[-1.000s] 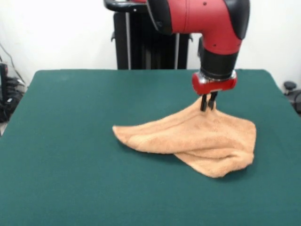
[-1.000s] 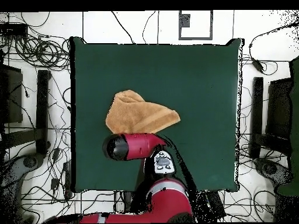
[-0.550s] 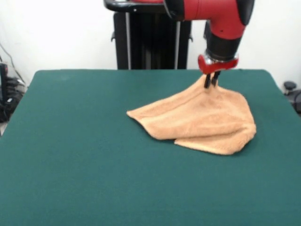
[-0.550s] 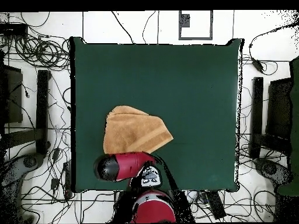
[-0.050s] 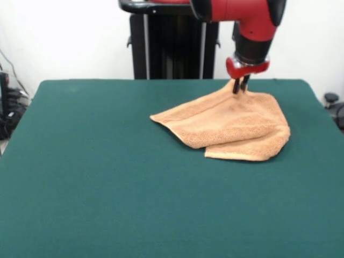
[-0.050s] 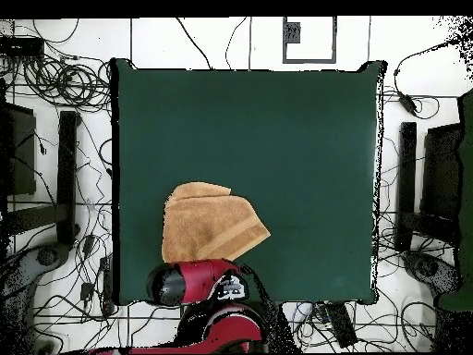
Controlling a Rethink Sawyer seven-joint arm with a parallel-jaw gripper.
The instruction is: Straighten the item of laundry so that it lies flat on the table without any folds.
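Observation:
A light-orange towel, the item of laundry [image 5: 231,126] [image 6: 208,222], lies folded over itself on the green table [image 5: 97,177] [image 6: 305,139]. Its far corner is pulled up into a peak. My gripper [image 5: 239,86] is shut on that corner, near the table's far edge in the front view. From overhead the red arm [image 6: 189,282] covers the gripper, and the towel sits just above the arm near the table's bottom left. A doubled layer shows along the towel's front right edge.
The black pedestal column [image 5: 166,43] stands behind the table's far edge. Cables and stands [image 6: 55,185] surround the table on the floor. The towel lies close to the table's far right corner in the front view.
My gripper has dragged the held corner farther toward the table's far edge. The towel has slid after it and its left point has drawn in to the right.

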